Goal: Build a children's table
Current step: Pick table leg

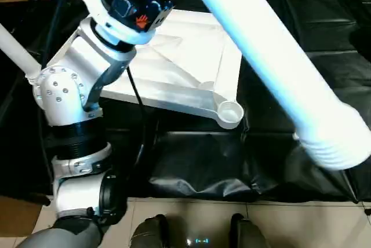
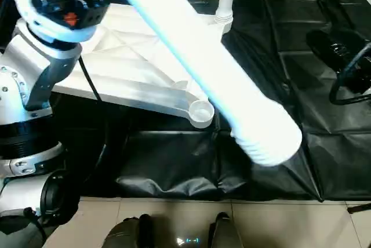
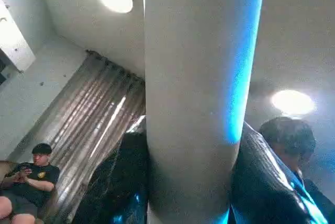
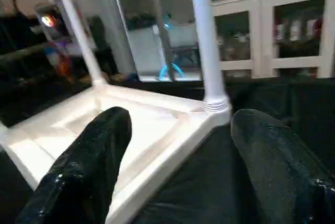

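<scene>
1. Left eye view puts the robot's feet (image 1: 197, 233) at the bottom centre of your frame, on pale floor tiles (image 1: 278, 225); the silver left forearm (image 1: 75, 91) climbs the left side above them.
2. Next out, a black mat (image 1: 232, 167) covers the work table across the middle of the frame.
3. A white leg (image 1: 278, 68) crosses the frame diagonally from top centre to lower right, with its ribbed end (image 1: 333, 146) lowest and hanging over the mat. You can see that end clear of the table top's near corner socket (image 1: 230, 112), to the right of it.
4. In the left wrist view the same leg (image 3: 196, 93) rises up the centre of the frame with a black finger (image 3: 272, 187) pressed against its side, so your left gripper is clamped on it.
5. The table top (image 1: 179, 62) lies ribbed side up on the mat in the upper middle of the left eye view. The near corner socket is open and has no leg in it.
6. In the right wrist view your right gripper (image 4: 178, 150) has its fingers spread wide, gripping nothing, with the table top (image 4: 131, 130) beyond them.
7. Farther back, an upright leg (image 4: 207, 41) stands seated in a far corner socket, and a second upright leg (image 4: 78, 30) rises at the upper left.
8. A white cabinet (image 4: 272, 30) stands at the upper right behind.
</scene>
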